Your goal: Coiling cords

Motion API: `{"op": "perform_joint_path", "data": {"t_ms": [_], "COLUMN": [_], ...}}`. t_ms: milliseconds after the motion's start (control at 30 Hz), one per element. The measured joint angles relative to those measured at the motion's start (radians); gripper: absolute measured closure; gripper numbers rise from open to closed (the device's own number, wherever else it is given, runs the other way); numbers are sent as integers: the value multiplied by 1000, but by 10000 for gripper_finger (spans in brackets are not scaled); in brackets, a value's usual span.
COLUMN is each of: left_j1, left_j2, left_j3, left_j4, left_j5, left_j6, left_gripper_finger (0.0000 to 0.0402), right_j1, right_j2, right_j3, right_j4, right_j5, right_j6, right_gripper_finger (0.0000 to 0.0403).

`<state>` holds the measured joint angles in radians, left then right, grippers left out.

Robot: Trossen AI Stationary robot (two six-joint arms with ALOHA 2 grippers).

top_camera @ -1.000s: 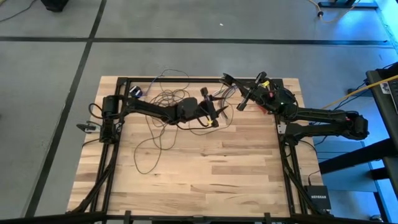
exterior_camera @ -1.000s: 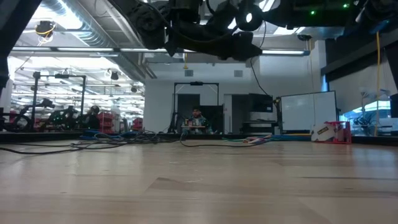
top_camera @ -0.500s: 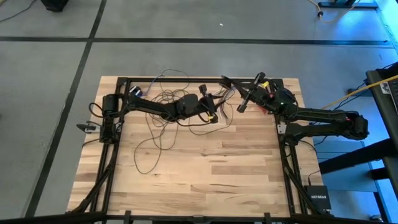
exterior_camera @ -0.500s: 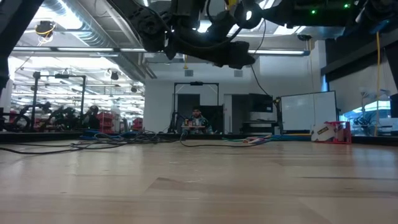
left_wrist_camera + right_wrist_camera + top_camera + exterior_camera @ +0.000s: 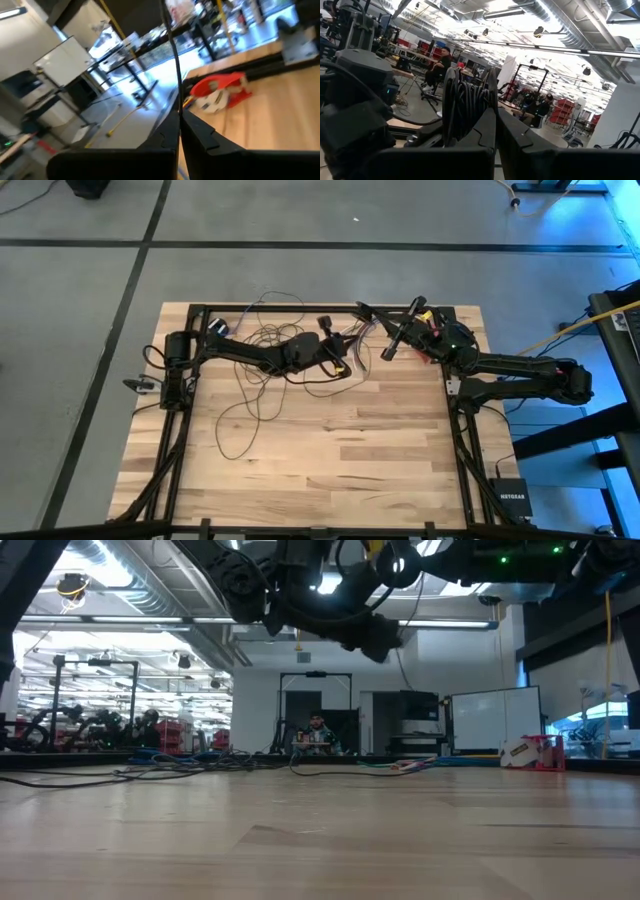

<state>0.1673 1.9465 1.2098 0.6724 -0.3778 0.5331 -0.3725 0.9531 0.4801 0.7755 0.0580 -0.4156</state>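
**Desk with loose cord, both arms at the far edge**

Item: wooden desk (image 5: 330, 450), seen from above, with a dark frame along its far edge and down both sides. Floor around it is grey, crossed by dark lines.

Open room: the near half of the desk is bare wood from side rail to side rail, but for a loop of cord at the left; most of what is on the desk sits in the far half, toward the far edge.

Cord (image 5: 262, 370): thin dark wire in many loose loops on the far left part of the desk, under and beside the left arm. One long loop trails toward the near side; another strand arches past the far edge of the desk. Its end cannot be made out.

Left claw (image 5: 333, 346): near the middle of the far edge, fingers together, clamped on a strand of the cord, which runs up between the fingertips in the left wrist view.

Right claw (image 5: 372, 312): at the far edge, right of the left claw, fingers together; a bundle of coiled cord is seen beyond the fingers in the right wrist view.

On the desk, at the far right: a red object (image 5: 220, 90) lies on the wood in the left wrist view; a seated person (image 5: 437, 65) in the room behind.
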Motion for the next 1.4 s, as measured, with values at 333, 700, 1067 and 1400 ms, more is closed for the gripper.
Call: {"op": "perform_joint_path", "data": {"t_ms": [333, 700, 1067, 1400], "left_j1": [3, 4, -14, -48], "left_j2": [-10, -133, -285, -289], "left_j3": [0, -39, -77, -77], "left_j4": [-43, -147, -207, -208], "left_j5": [-233, -327, -269, -145], "left_j6": [135, 160, 31, -31], "left_gripper_finger": [399, 397, 396, 396], "right_j1": [0, 0, 0, -1], "right_j2": [0, 0, 6, 103], "right_j3": [0, 18, 42, 43], "right_j4": [-28, -144, -282, -234], "right_j5": [-51, -139, 4, 64], "right_j6": [-11, -69, -193, -248], "right_gripper_finger": [394, 394, 397, 396]}}
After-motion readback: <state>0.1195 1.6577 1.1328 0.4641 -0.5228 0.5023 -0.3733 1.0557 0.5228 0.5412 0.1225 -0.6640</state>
